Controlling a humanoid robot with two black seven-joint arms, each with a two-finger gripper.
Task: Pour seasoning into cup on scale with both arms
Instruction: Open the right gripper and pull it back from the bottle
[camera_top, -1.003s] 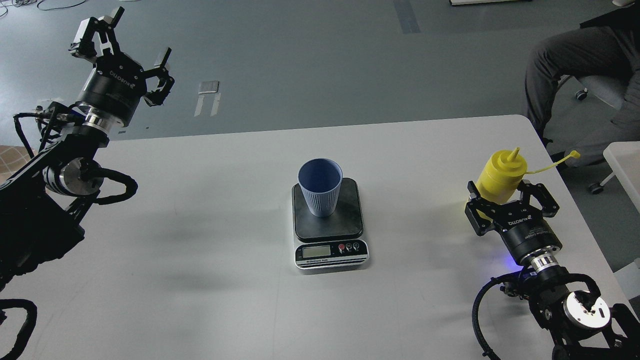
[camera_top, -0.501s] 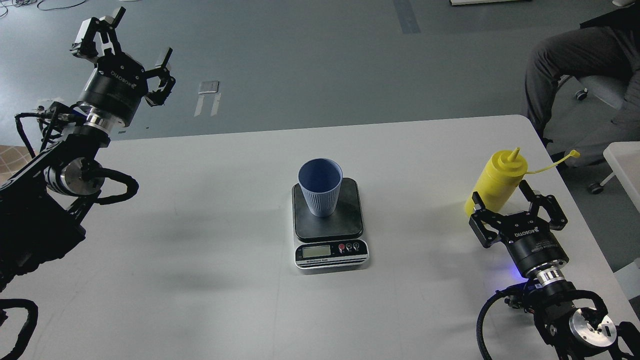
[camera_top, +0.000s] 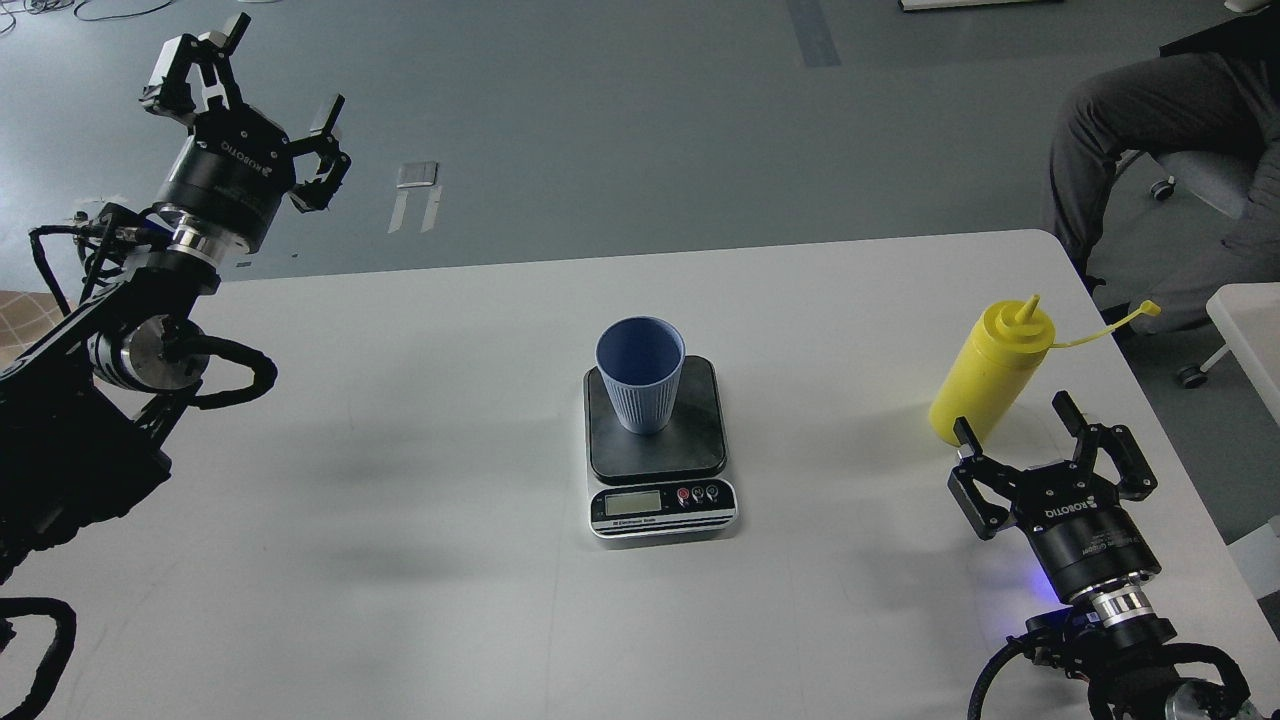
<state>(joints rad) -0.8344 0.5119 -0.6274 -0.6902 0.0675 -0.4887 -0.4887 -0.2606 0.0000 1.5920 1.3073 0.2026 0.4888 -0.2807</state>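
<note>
Bottle (camera_top: 988, 372) stands just beyond the right gripper's (camera_top: 1014, 427) spread fingers (camera_top: 1068, 410), ungrasped.

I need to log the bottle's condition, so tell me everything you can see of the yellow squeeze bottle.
The yellow squeeze bottle looks like smooth plastic, cylindrical, with a pointed nozzle cap and a thin tethered tip trailing right. It stands upright on the white table near its right edge. The right gripper, fingers spread, sits just in front without gripping it.

Bottle (camera_top: 988, 373): yellow plastic, smooth, slight sheen. Cup (camera_top: 640, 373): light blue, matt, finely ribbed outside. Scale (camera_top: 658, 446): dark matt platform, silvery glossy front panel. Table (camera_top: 420, 520): white, smooth, matt. Grippers (camera_top: 1052, 445) (camera_top: 242, 72): black, matt.
</note>
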